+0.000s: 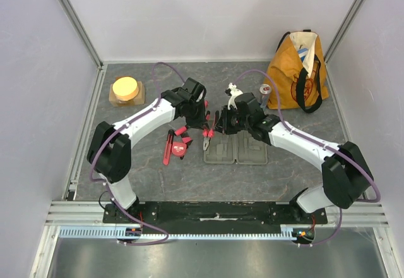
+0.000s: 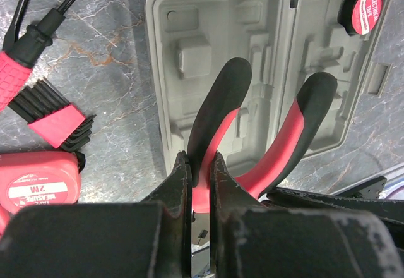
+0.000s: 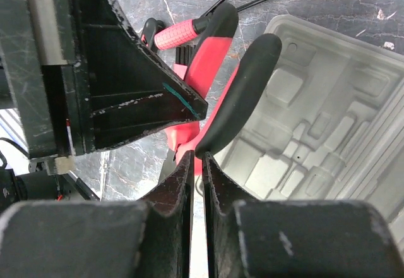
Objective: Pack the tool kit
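**Two arms met at the open case, pliers in the left grip**

The left arm (image 1: 148, 117) rose from its base, bent at the elbow and reached inward over the mat (image 1: 189, 183). The right arm (image 1: 297, 140) mirrored it, so the two wrists came nose to nose near the far edge of the case (image 1: 243, 155).

The left gripper (image 2: 201, 164) was clamped on one handle of the pliers (image 2: 297, 126), holding them over the case with both handles pointing away from the wrist. The right gripper (image 3: 197, 158) had its fingers nearly together, with only a thin slit between them. The lower part of a handle sat at their tips, but whether they pinched it could not be told.

The pliers' handles were curved and smooth, red with black ends. The case was flat, matte grey plastic and lay hinged open on the mat, both halves moulded into blocky recesses. A black tape roll (image 2: 363, 11) with a red label sat in a round corner recess.

Beside the case lay several tools:
- a rounded red tape measure (image 2: 38, 180) with a white label
- black hex keys (image 2: 53, 117) fanned from a red holder
- a screwdriver (image 2: 16, 63) with a dimpled red grip

The mat was dark grey and veined like marble. An orange cloth tote (image 1: 297, 69) stood well apart at the far right.
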Tool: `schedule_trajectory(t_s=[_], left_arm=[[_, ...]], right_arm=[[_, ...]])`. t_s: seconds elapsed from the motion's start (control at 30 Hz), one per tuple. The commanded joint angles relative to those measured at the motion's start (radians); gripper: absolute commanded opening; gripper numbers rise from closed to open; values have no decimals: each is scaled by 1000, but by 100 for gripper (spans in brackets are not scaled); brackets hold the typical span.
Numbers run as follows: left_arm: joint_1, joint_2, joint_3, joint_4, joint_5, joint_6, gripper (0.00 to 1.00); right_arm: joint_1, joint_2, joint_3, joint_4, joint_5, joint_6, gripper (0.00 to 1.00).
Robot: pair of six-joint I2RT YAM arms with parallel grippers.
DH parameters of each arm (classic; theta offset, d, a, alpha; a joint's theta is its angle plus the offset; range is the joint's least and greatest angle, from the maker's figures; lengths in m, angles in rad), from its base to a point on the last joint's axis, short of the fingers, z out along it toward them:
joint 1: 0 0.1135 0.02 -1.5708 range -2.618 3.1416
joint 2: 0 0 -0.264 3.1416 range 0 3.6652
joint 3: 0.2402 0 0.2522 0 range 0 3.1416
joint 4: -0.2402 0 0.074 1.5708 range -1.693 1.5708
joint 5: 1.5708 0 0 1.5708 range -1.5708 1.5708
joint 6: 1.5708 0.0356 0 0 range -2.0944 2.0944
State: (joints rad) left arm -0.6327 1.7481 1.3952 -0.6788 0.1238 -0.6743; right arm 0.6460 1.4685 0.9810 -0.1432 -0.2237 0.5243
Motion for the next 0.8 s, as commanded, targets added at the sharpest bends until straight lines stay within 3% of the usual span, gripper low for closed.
schedule_trajectory(t_s=[0.0,0.17,0.37,0.77], left_arm=[[-5,8,48,74,76,-36,2],[-10,62,59,70,31,-53,2],[-42,134,117,13,-168,-99,2],[-55,271,197,-102,-199,-217,2]], right_arm=[[4,3,27,70,4,5,14],[4,-19,5,30,107,22,15],[4,-63,-28,-27,218,32,17],[1,-71,-81,-53,265,57,17]])
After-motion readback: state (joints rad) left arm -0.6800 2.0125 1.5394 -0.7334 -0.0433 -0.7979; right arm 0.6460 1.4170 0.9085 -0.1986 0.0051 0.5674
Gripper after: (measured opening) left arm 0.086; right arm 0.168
